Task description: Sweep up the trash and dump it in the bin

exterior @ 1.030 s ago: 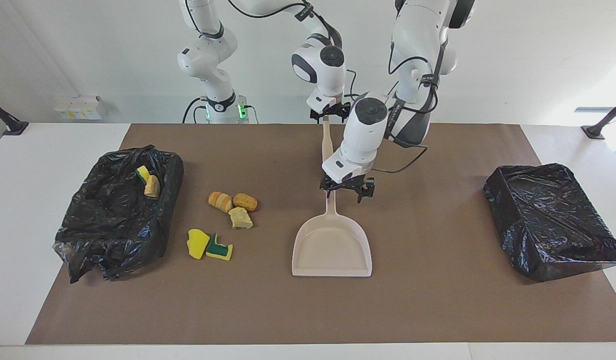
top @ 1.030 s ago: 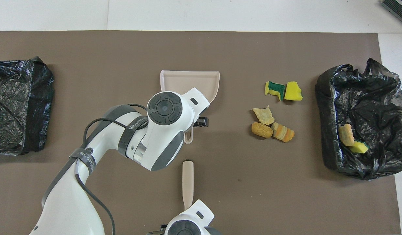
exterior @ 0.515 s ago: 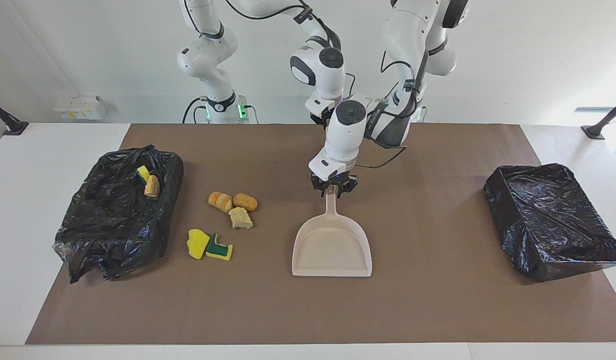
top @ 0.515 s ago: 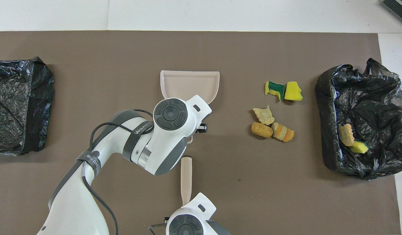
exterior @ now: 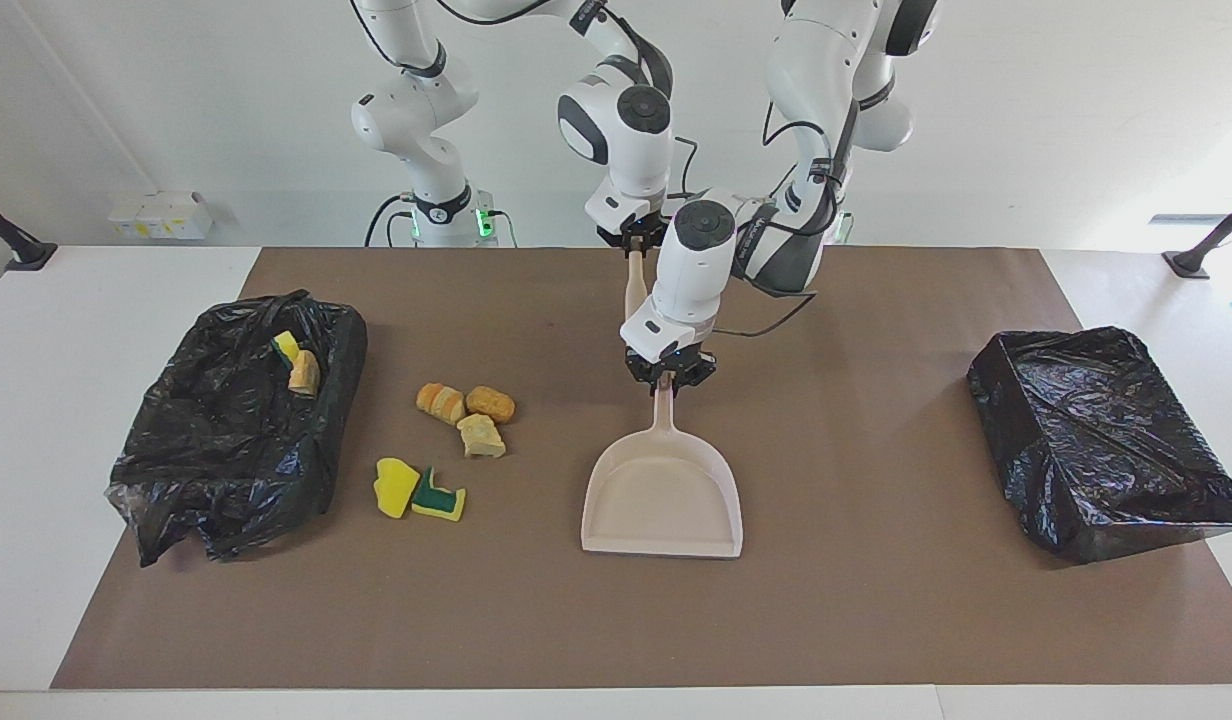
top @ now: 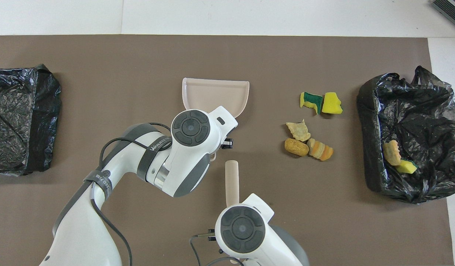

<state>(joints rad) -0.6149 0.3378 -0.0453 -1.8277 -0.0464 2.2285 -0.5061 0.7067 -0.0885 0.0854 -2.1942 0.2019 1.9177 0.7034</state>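
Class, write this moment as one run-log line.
left gripper: shut on dustpan handle | right gripper: shut on beige stick | trash: unswept

You have a brown mat [exterior: 876, 620] spread over most of the white table [exterior: 36, 400], with bare white margins showing at both ends and along the edge farthest from the robots. At the left arm's end of the mat sits a bin lined with black plastic [exterior: 1096, 440], nothing visible inside it. On each table corner nearest the robots stands a black foot with a slanted rod [exterior: 11, 245] [exterior: 1201, 250]. Near the one at the right arm's end, you'll see small white boxes [exterior: 156, 213] against the wall.
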